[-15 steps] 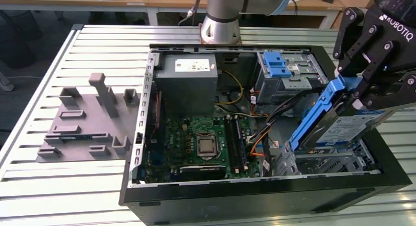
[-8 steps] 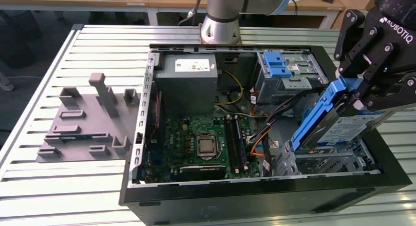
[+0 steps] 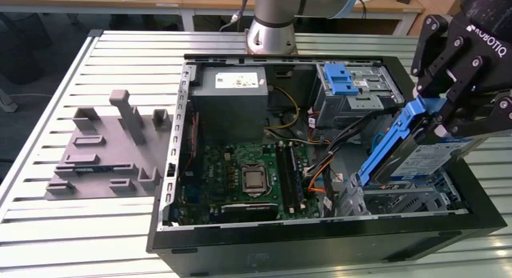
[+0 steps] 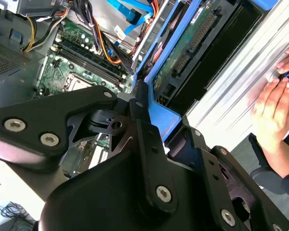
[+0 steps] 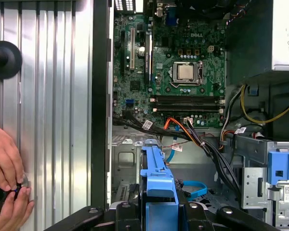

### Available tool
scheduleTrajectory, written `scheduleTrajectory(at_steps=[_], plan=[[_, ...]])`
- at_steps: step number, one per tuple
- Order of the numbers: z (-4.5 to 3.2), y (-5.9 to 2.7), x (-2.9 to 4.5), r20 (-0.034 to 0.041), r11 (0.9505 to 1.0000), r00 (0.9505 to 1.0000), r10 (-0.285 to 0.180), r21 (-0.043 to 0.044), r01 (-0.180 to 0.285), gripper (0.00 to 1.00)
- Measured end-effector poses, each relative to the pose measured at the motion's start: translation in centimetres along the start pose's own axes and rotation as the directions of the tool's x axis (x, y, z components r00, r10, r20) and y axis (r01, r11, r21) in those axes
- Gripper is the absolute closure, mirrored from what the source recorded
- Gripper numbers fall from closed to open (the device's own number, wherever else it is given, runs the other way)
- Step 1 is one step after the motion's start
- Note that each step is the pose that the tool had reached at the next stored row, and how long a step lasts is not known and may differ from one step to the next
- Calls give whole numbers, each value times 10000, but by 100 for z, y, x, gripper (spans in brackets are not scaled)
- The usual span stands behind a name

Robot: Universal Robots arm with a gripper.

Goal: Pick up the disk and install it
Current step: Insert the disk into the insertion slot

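- A big black open computer case (image 3: 320,242) lies on a silver metal table (image 3: 72,230) made of long slats.
- The black robot gripper (image 3: 448,113) hangs over the corner of the case on the exterior view's right.
- Its fingers (image 4: 145,144) are squeezed tight on the disk (image 3: 424,161). The disk is a flat silver metal hard drive with a blue-and-white label and a blue plastic frame (image 5: 156,180) round its edges.
- The disk is up in the air and tilted. Its low end is just over the grey metal drive cage (image 3: 400,200) in that corner of the case. I cannot tell if it touches the cage.
- In the second wrist view, the other face of the disk shows a green board (image 4: 183,53).
- Inside the case, a green motherboard (image 3: 240,170) lies flat in the middle.
- A big grey metal box with a white sticker (image 3: 232,104) sits at the far end of the case.
- A small blue plastic latch (image 3: 340,80) sits in the far corner of the case, on the exterior view's right.
- A flat grey plastic plate with little upright blocks (image 3: 104,152) lies on the table outside the case, on the exterior view's left.
- A person's hand (image 5: 5,161) rests on the table just outside the case wall, with a second hand beside it.
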State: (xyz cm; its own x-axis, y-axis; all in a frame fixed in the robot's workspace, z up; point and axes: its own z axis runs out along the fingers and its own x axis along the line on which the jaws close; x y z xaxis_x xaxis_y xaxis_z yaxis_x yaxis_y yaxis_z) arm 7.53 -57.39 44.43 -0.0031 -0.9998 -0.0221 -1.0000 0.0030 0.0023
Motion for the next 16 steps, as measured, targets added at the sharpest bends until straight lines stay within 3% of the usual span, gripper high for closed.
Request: scheduleTrajectory(at_steps=[16], plan=[[71,-20,-1,4,10000,10000,24,0,-24,64]])
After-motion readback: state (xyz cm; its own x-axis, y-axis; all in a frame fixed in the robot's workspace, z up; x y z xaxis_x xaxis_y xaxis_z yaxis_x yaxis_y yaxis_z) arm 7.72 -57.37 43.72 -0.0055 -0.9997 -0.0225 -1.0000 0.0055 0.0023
